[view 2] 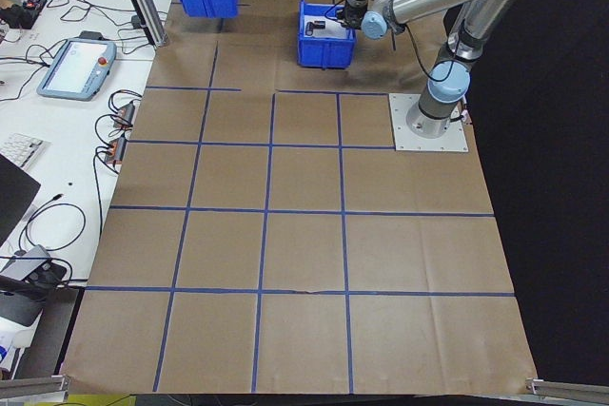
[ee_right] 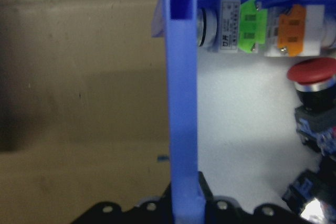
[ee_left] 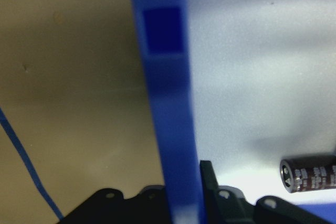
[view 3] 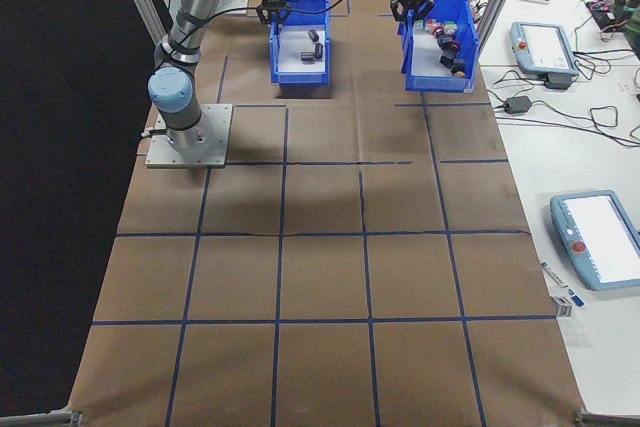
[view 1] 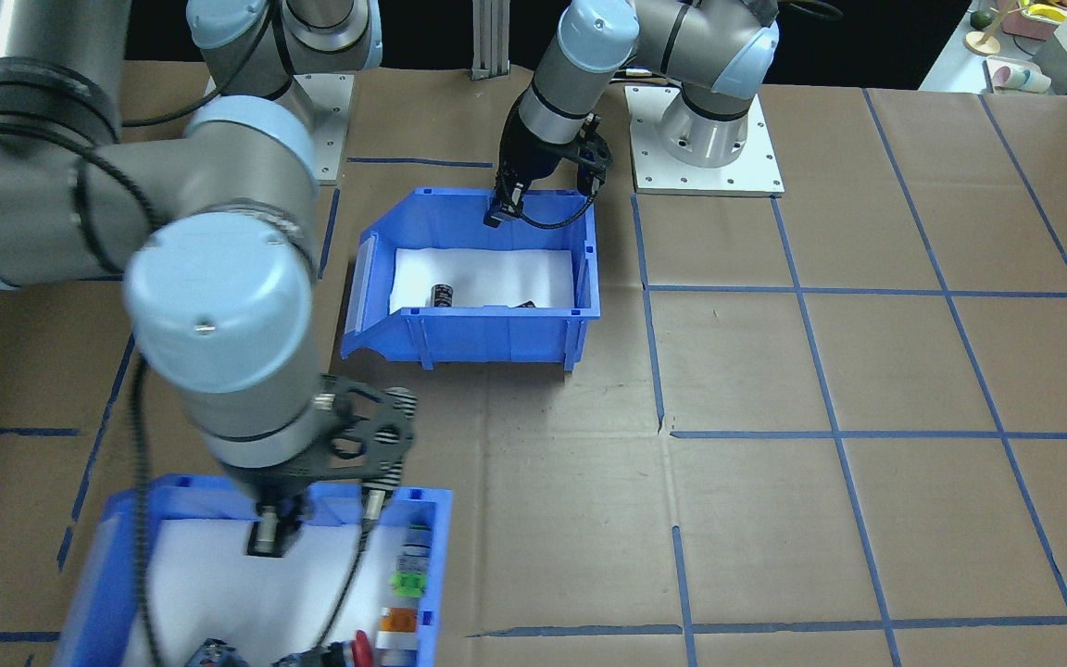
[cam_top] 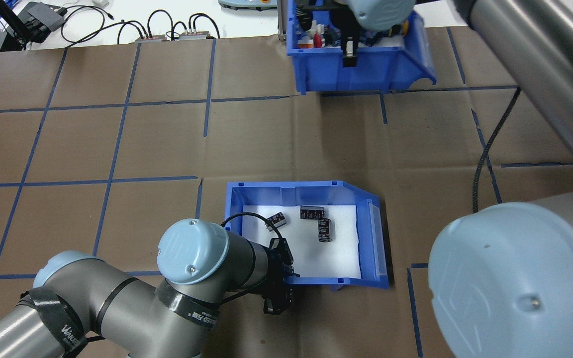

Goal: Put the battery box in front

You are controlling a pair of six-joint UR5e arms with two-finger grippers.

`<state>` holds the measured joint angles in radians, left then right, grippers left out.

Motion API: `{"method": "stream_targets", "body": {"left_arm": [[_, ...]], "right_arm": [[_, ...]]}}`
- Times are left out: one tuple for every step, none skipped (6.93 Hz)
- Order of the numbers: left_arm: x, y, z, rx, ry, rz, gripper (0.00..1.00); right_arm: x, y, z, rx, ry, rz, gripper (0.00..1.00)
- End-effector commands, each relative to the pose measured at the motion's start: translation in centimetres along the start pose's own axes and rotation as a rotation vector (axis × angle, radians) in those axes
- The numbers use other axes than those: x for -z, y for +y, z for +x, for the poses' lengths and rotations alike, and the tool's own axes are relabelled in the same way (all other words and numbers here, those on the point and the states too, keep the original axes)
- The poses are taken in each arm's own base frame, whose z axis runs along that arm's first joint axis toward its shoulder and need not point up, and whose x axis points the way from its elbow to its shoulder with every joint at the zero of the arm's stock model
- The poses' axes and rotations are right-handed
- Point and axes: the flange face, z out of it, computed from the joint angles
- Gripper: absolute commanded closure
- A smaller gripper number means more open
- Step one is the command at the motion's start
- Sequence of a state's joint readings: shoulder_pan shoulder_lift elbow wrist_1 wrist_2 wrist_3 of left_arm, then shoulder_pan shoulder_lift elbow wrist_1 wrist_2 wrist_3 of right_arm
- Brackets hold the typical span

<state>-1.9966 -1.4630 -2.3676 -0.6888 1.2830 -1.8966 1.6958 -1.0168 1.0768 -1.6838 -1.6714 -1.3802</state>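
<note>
**Both bins pinched by a wall; battery box nearest the robot**

Overhead: battery box (cam_top: 311,233) near the robot's base, three dark cylinders (cam_top: 324,229) on its white liner. Left gripper (cam_top: 280,281) straddling the box's near wall, one finger inside, one outside. Switch bin (cam_top: 361,59) at the far edge, mostly under the right arm.

Front-facing: same box toward the top, sloped cut-away side facing view-left. Right gripper (view 1: 316,533) down over the switch bin's rim, fingers either side of it. Box depth and wall height clear here, not from overhead.

Left wrist: blue wall running up between the fingers (ee_left: 210,179), apparently clamped, though the pad contact itself sits below the frame edge. One cylinder lying close by on the liner.

Right wrist: likewise closed on the switch bin's wall, with green, orange and red buttons (ee_right: 312,72) inside; colours unreadable in the side views.

Side views: only bin positions, both far along the table.

Judgement for the step: best to swap the bins with a firm pinch, low lift or slide, level wall, slow pace to stop cylinders rolling, and paths kept well apart.
</note>
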Motion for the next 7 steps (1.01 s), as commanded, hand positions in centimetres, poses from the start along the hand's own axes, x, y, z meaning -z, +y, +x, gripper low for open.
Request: {"method": "stream_targets", "body": {"left_arm": [[2.7,-3.5,1.9,0.013,0.102,0.046,1.0],[3.8,-6.3,3.6,0.041,0.137,0.054,1.0],[4.8,-8.8,5.3,0.022,0.161,0.064,1.0],[6.3,-11.4,7.7,0.028,0.195,0.079,1.0],[8.3,-13.5,10.5,0.001,0.224,0.102,1.0],[9.1,-15.6,12.7,-0.032,0.213,0.116,1.0],[9.8,-18.1,15.1,-0.029,0.227,0.074,1.0]], "right_arm": [[1.7,13.2,0.1,0.069,-0.072,-0.01,1.0],[1.6,18.6,-1.2,0.085,-0.092,-0.006,1.0],[1.6,23.7,-3.8,0.098,-0.118,0.003,1.0],[1.5,26.6,-7.5,0.103,-0.144,0.016,1.0],[0.6,27.8,-11.6,0.077,-0.147,0.028,1.0],[-0.3,27.4,-15.3,0.068,-0.104,0.014,1.0],[-1.0,26.9,-18.1,0.062,-0.059,-0.007,1.0]]}}
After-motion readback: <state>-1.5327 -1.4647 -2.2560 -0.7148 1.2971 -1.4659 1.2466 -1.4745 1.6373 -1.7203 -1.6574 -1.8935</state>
